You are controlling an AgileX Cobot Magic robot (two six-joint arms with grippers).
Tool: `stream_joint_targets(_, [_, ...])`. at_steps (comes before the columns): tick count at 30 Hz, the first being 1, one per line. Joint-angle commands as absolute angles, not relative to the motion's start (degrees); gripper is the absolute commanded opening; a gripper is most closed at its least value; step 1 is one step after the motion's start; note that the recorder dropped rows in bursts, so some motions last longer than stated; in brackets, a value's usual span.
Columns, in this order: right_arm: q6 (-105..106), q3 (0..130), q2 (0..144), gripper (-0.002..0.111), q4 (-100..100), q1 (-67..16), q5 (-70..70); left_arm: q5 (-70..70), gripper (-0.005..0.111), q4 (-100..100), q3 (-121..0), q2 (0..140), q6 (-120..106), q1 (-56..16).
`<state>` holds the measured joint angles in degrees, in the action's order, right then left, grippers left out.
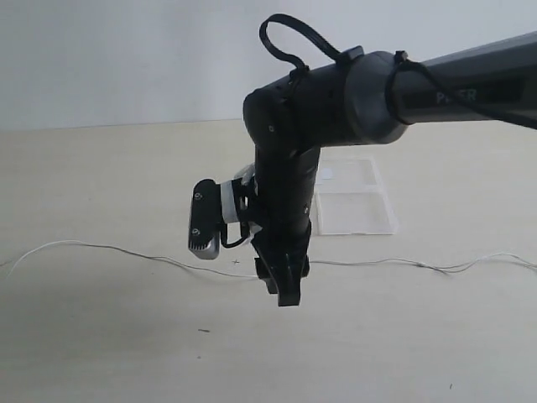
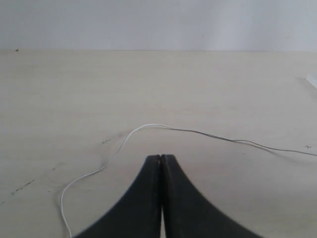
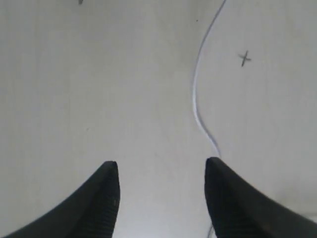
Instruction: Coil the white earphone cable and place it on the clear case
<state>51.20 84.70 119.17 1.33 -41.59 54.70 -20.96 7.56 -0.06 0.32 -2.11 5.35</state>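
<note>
The white earphone cable lies stretched across the table from far left to far right, splitting into two strands near the right end. The clear case lies open and flat behind it, right of centre. My right gripper points down over the cable's middle; in its wrist view it is open and empty, and the cable runs under one fingertip. My left gripper is shut on nothing, with the cable curving on the table just ahead of it. The left arm is outside the exterior view.
The right arm's dark body blocks the middle of the exterior view. A small pencilled cross marks the pale table beside the cable. A plain wall stands behind the table's far edge.
</note>
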Motion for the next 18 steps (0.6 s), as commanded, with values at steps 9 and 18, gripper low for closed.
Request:
stream_joint_targets(9, [46.0, 85.1, 122.1, 0.052, 0.0, -41.7, 45.5, -20.7, 0.0, 8.1, 0.0, 0.0, -1.7, 5.4])
stream_joint_targets(18, [44.3, 85.1, 124.2, 0.052, 1.2, -41.7, 46.1, -20.7, 0.0, 8.1, 0.0, 0.0, -1.7, 5.4])
